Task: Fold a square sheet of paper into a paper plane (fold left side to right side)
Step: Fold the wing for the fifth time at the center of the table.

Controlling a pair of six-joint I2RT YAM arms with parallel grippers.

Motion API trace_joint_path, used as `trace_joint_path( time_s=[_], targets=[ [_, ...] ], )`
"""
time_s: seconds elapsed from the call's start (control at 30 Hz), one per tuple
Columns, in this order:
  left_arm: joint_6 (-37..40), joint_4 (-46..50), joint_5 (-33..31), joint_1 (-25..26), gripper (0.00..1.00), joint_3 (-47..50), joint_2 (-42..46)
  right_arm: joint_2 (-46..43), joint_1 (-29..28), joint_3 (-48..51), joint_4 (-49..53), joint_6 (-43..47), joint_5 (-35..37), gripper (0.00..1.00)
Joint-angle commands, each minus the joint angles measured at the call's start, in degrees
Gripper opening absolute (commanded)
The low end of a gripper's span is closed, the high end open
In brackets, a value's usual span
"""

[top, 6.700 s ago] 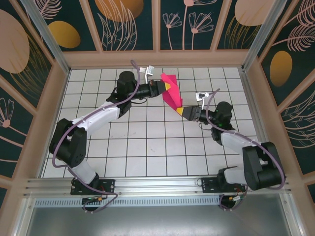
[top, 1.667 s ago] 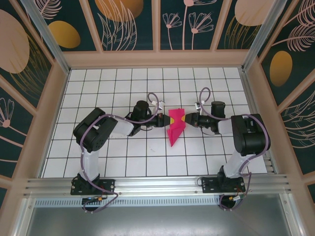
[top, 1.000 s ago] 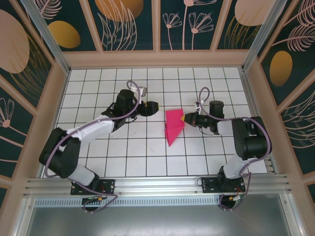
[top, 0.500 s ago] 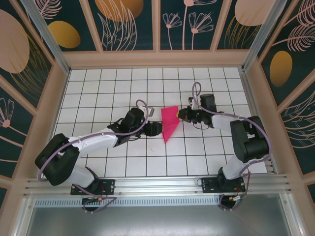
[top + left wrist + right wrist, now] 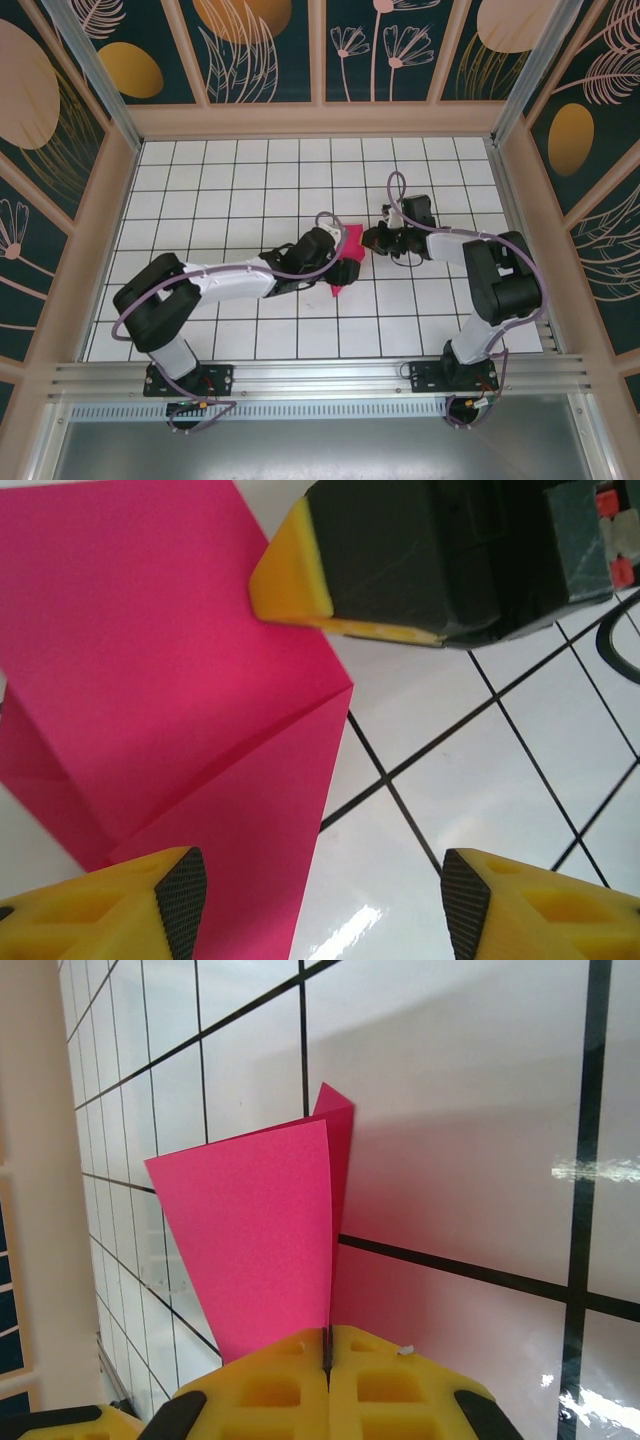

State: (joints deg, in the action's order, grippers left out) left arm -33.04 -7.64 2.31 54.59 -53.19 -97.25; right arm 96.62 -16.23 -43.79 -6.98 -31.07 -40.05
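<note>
The white-tiled desk (image 5: pixel 200 180) carries everything, and its glossy surface gives the paper little to grip, so expect a loose part to slide if you push it. The square sheet of paper (image 5: pixel 350 252) sits near the middle of the desk, a little right of centre, between the two arms, already creased into a smaller angular shape (image 5: pixel 170 660). Treat it as almost weightless, limp and easily creased: it will bend at any stray press and could tear if the two arms pull against each other. Your right gripper (image 5: pixel 328 1360) is closed on one edge, with the pink layers (image 5: pixel 260 1230) running into the seam between its pads. Your left gripper (image 5: pixel 320 905) hangs spread wide and holds nothing, one finger over the paper, the other over bare tile. Take hold at a free edge or corner, well away from the diagonal crease, and pinch lightly.
</note>
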Motion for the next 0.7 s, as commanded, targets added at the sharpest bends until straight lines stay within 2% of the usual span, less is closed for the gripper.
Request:
trace_joint_path(
  time_s=[0.0, 0.3, 0.67],
  targets=[
    [1.9, 4.0, -4.7, 1.3, 0.67, -3.9, -3.8, 0.9, -0.4, -1.8, 1.1, -0.8, 0.3, 0.07],
    [3.0, 8.4, -9.9, 3.0, 0.69, -7.2, -7.7, 1.0, -0.5, -2.4, 1.8, -1.0, 0.1, 0.07],
    [2.9, 8.7, -10.5, 3.3, 0.7, -7.2, -9.5, 1.1, -1.7, -4.3, 4.6, -1.4, 0.9, 0.09]
  ],
)
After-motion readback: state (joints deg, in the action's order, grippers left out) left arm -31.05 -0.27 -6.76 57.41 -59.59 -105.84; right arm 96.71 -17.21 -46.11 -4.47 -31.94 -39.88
